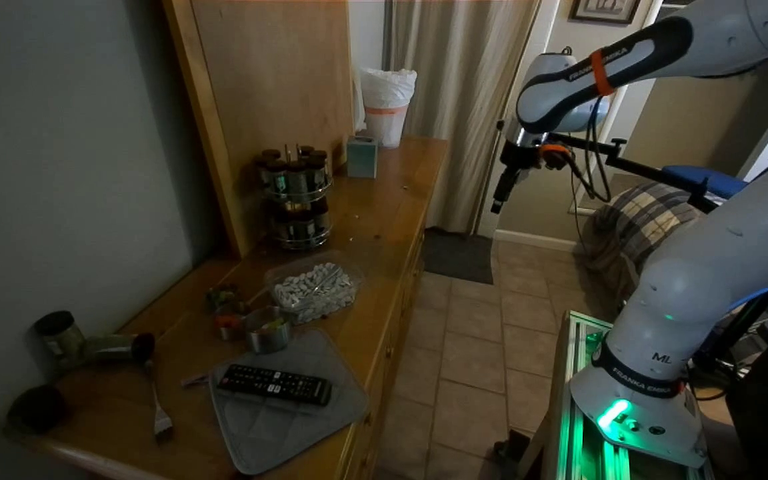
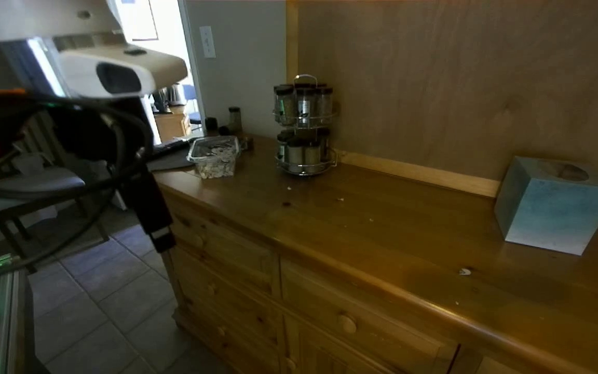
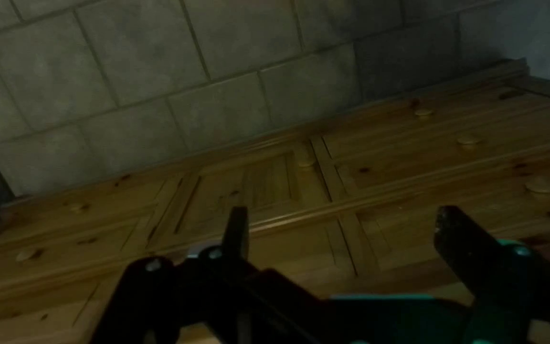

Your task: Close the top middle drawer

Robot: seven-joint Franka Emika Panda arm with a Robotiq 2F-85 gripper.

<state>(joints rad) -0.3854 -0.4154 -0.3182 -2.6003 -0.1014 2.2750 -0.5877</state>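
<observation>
Hanging there with its fingers spread wide, the pincer (image 3: 342, 217) has the top middle drawer (image 3: 294, 252) showing beyond that gap in the wrist view, front looking pretty flush. Farther out from the pincer, the surface (image 2: 392, 239) above that drawer carries a spice rack (image 2: 304, 106) and a bluish box (image 2: 553, 208).

Claw (image 1: 496, 206) apart from counter (image 1: 394, 207)

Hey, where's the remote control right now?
In an exterior view, the black remote lies toward the lower left, on a flat gray mat, near a small round container.
</observation>
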